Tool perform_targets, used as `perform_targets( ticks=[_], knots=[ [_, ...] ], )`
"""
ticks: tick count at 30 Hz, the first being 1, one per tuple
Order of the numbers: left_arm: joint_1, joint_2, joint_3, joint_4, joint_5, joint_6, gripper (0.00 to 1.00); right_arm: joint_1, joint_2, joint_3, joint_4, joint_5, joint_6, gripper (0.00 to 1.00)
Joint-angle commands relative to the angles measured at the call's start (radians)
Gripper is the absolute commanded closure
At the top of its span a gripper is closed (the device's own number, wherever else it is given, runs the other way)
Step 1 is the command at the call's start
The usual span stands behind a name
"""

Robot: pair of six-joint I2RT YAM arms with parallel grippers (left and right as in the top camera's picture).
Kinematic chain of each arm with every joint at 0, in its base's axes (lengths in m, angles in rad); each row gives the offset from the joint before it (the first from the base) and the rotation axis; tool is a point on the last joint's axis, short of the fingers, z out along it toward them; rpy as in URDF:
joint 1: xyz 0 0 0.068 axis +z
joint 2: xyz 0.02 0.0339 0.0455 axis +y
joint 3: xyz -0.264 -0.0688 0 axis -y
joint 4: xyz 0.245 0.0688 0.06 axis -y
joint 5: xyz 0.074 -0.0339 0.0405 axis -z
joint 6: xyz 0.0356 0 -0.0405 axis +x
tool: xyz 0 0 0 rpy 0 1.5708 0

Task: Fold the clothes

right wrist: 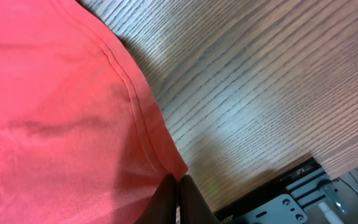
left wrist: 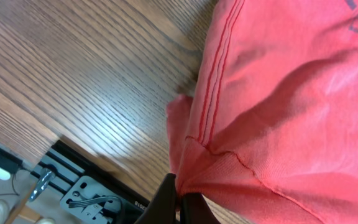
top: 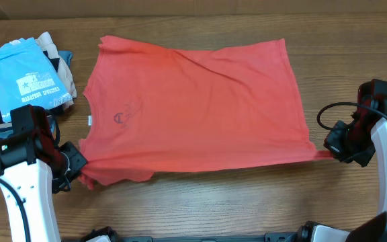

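A coral-red T-shirt (top: 193,111) lies across the middle of a wood-grain counter (top: 247,202) with its near edge lifted, seen from above. Its neck opening points toward the left edge of the view and its bottom hem toward the right. A faint dark print shows through the cloth near the collar.

At the near left corner of the shirt, the left fingers (left wrist: 160,205) are clenched on the short sleeve. The wrist view shows the red cloth bunched where it enters the dark tips, with the sleeve's double-stitched hem running up from the pinch.

At the near right corner, the right fingers (right wrist: 194,202) are clenched on the corner of the bottom hem. In the overhead view that corner is drawn out to a small point toward the arm. The wrist view shows the stitched hem ending between the closed tips, with bare wood beside it.

At the far left of the counter, apart from the red shirt, sits a pile of other garments. A light blue T-shirt with white print (top: 25,77) lies on top.
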Motion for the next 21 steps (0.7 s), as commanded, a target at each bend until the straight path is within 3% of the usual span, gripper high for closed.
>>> perform_targets(
  ticks=[1, 11, 21],
  knots=[
    [0.012, -0.061, -0.003, -0.009, -0.009, -0.022, 0.96, -0.007, -0.086, -0.002, -0.009, 0.013, 0.007, 0.96],
    [0.009, -0.072, -0.017, 0.097, 0.022, -0.022, 0.96, -0.005, -0.069, -0.002, 0.14, -0.066, -0.055, 0.96],
    [0.009, 0.081, -0.03, 0.27, 0.138, -0.018, 0.96, -0.005, 0.077, -0.002, 0.285, -0.134, -0.091, 0.96]
  ],
)
